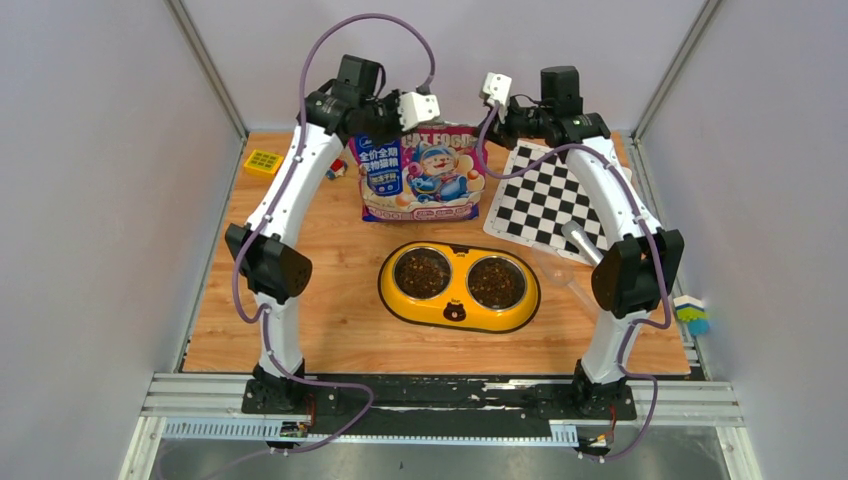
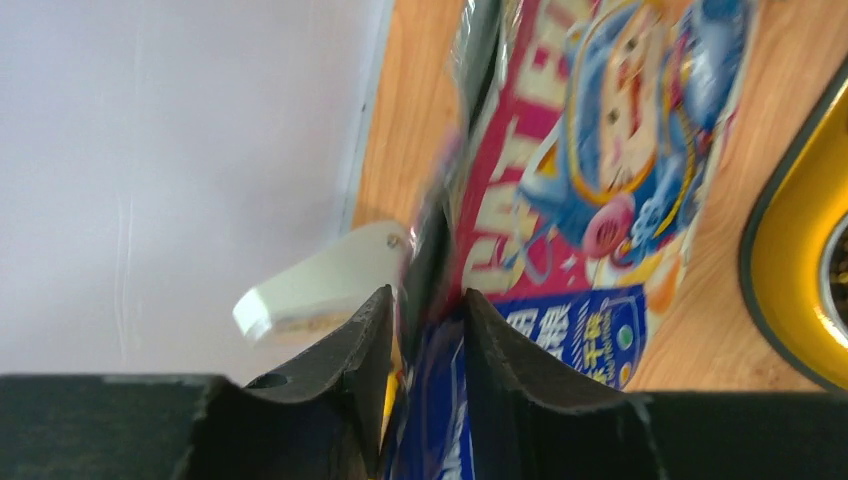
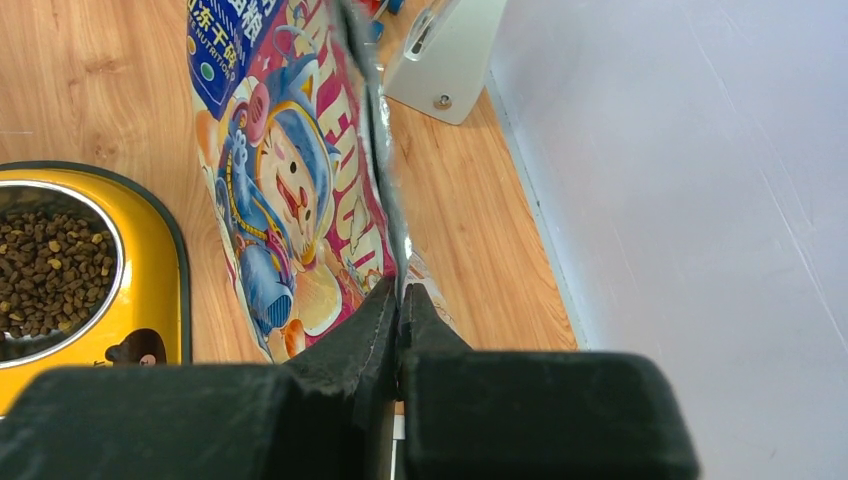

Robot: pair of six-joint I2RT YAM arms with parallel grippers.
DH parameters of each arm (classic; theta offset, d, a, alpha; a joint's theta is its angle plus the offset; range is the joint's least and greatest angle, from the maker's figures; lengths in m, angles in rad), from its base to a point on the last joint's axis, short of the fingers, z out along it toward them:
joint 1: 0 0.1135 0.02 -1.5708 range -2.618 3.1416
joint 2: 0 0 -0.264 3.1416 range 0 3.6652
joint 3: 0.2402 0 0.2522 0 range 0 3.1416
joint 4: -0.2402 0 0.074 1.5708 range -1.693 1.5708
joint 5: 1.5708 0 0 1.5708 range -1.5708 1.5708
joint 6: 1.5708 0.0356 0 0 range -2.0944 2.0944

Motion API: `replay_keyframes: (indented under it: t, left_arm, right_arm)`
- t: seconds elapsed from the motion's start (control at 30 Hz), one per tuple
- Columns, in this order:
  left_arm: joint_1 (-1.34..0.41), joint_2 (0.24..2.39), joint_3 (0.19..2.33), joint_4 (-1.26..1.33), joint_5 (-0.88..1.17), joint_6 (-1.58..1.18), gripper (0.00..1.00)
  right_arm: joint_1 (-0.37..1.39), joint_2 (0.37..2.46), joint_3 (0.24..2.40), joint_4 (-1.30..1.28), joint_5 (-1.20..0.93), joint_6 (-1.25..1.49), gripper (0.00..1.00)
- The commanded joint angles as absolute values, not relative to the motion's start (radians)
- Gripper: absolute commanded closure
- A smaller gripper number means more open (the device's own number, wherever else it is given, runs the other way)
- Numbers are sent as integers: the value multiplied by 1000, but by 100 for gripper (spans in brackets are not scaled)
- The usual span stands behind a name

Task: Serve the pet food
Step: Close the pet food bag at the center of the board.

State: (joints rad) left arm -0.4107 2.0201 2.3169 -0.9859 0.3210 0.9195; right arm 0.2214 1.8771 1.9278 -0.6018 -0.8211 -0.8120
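At 12 o'clock on the table, the cat food bag (image 1: 425, 172) stands upright. Both arms arch over it, with their wrists bent down onto its top edge. Pet food (image 1: 423, 271) lies in both bowls of the yellow feeder (image 1: 458, 313), at 6 o'clock from the bag, so you look to be at the bag-closing step. The right gripper (image 3: 400, 300) is clamped on the top seam. The left gripper (image 2: 427, 320) has its jaws parted, with the seam loose between them. Next, keep the right clamped and slide the left along the seam to its left corner without tipping the bag.
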Motion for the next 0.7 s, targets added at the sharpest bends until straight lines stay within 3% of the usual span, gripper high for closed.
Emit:
replay_keyframes:
  t: [0.0,0.03,0.1,0.13,0.2,0.3,0.43,0.5,0.57,0.67]
  left_arm:
    - [-347,1936,2318,-1019,218,944,59]
    - [-341,1933,2317,-1022,214,950,59]
    - [-329,1928,2314,-1028,210,957,71]
    - [-325,1925,2312,-1032,209,958,84]
    - [-313,1922,2308,-1041,203,961,99]
    - [-296,1910,2292,-1044,206,964,100]
    - [-274,1883,2261,-1036,209,978,63]
    - [-263,1870,2247,-1037,207,993,52]
    - [-249,1858,2239,-1044,207,1007,44]
    - [-224,1848,2234,-1065,210,1028,41]
  right_arm:
    - [196,1798,1937,-564,-816,-800,100]
    - [195,1796,1937,-563,-816,-799,100]
    - [195,1796,1937,-562,-813,-799,100]
    - [194,1794,1937,-560,-813,-799,100]
    - [194,1793,1937,-560,-811,-799,100]
    - [194,1792,1937,-559,-810,-801,100]
    - [192,1790,1937,-559,-807,-804,100]
    - [191,1790,1937,-559,-806,-805,100]
    - [191,1790,1937,-560,-804,-808,100]
    - [190,1789,1937,-560,-809,-811,100]
